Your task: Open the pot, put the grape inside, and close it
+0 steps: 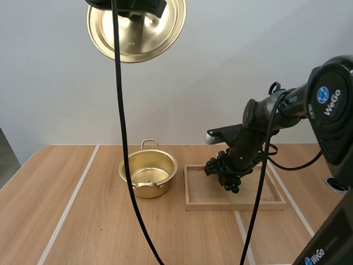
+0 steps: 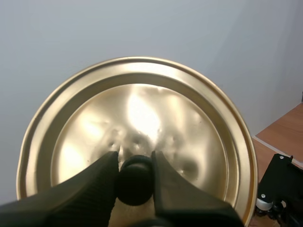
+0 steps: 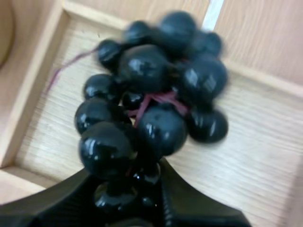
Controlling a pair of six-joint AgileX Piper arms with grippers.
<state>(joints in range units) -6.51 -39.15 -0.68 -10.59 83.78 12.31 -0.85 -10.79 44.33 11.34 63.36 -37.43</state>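
The gold pot (image 1: 148,174) stands open on the table, left of the wooden tray (image 1: 198,203). High above it my left gripper (image 1: 135,6) holds the gold lid (image 1: 138,33). In the left wrist view its fingers (image 2: 102,182) pinch the lid's black knob (image 2: 136,180) against the lid's gold face (image 2: 137,118). My right gripper (image 1: 223,168) is shut on a bunch of dark grapes (image 1: 227,175), hanging just over the tray. The right wrist view has the grapes (image 3: 151,99) held between the fingertips (image 3: 132,198) above the tray floor (image 3: 251,146).
White stripes run along the wooden table (image 1: 66,210). The tray's rim (image 3: 28,99) lies beside the grapes, and the pot's edge is just beyond that rim.
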